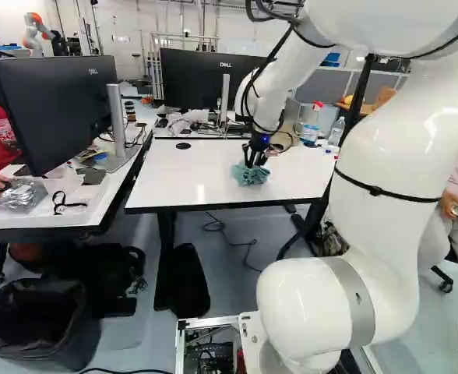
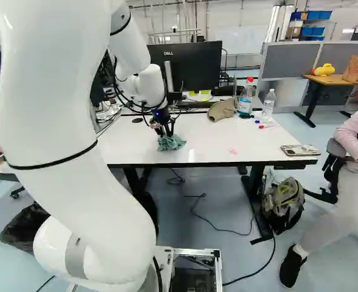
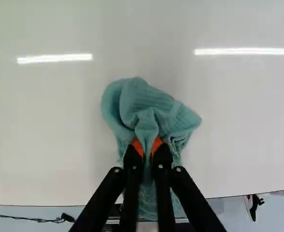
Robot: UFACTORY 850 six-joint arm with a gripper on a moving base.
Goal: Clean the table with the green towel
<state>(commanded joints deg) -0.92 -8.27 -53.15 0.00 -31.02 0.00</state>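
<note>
In the left base view my gripper [image 1: 252,158] points down at the white table [image 1: 190,175], near its front edge. The crumpled green towel [image 1: 250,174] hangs from its fingertips and rests on the tabletop. Seen from the wrist, the gripper [image 3: 148,147] is shut on the green towel [image 3: 142,108], a fold of it pinched between the two orange pads. Cloth bulges out ahead of the fingers and also trails beneath them towards the table's edge. A small red mark [image 2: 232,151] shows on the tabletop in the right base view.
Monitors [image 1: 194,78] stand behind the table. A beige cap [image 2: 221,109], bottles [image 2: 268,103], red markers [image 2: 265,126] and a tray-like item [image 2: 299,150] lie towards its right side. A black puck [image 1: 183,146] lies at the back. Another robot [image 1: 36,29] stands far off.
</note>
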